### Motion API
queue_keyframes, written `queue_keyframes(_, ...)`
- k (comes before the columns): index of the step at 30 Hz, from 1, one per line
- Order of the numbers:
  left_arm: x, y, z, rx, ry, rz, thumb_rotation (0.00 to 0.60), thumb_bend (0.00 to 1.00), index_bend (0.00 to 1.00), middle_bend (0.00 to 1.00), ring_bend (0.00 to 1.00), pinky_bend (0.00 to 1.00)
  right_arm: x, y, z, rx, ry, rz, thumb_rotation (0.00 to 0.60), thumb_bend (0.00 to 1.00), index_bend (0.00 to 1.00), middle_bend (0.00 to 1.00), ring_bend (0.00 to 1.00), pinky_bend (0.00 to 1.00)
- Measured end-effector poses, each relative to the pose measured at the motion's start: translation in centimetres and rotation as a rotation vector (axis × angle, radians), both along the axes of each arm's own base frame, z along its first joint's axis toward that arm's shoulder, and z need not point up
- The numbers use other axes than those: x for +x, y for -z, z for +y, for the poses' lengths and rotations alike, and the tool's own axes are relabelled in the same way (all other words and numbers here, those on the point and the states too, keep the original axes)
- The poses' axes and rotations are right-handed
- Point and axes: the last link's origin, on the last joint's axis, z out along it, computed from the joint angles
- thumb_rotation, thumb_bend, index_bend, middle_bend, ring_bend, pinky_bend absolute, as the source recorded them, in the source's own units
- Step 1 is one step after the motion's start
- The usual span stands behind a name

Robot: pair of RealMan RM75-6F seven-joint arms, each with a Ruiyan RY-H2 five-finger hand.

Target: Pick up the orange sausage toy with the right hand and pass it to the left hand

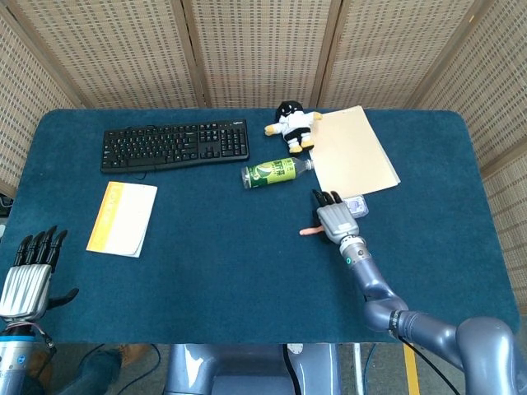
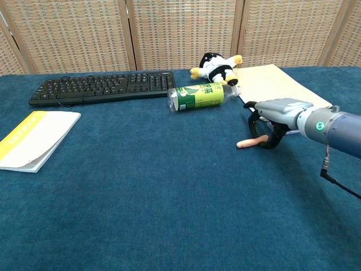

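Note:
The orange sausage toy [image 1: 310, 231] [image 2: 247, 143] lies right of the table's middle, its left end on the blue cloth and its right end tilted up. My right hand [image 1: 332, 218] [image 2: 279, 110] sits palm down over that right end. Its fingers [image 2: 262, 131] curl around the toy and grip it. The end of the toy inside the hand is hidden. My left hand [image 1: 29, 276] hovers over the table's near left corner with fingers spread, holding nothing; only the head view shows it.
A green bottle [image 1: 276, 172] [image 2: 202, 96] lies just behind the toy. Further back are a plush doll [image 1: 291, 125], a beige folder [image 1: 354, 152] and a black keyboard [image 1: 175, 145]. A yellow and white notebook [image 1: 122, 218] lies at the left.

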Motion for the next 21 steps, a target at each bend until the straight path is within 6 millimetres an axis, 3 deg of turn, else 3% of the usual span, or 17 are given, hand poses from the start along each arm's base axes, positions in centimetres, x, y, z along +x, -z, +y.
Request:
queue_keyframes(9,-0.1,-0.2,-0.1,0.000,0.001,-0.007,0.600,0.00,0.00,0.00,0.00,0.00,0.7,-0.2,0.5,0.000,0.006,-0.066,0.600,0.57,0.65,0.08,0.00,0.00)
queue_keyframes(21,0.9,-0.5,1.2,-0.017,0.100,0.035,0.600,0.00,0.00,0.00,0.00,0.00,4.5,-2.0,2.6,0.096,0.100,-0.316,0.600,0.57,0.66,0.09,0.00,0.00)
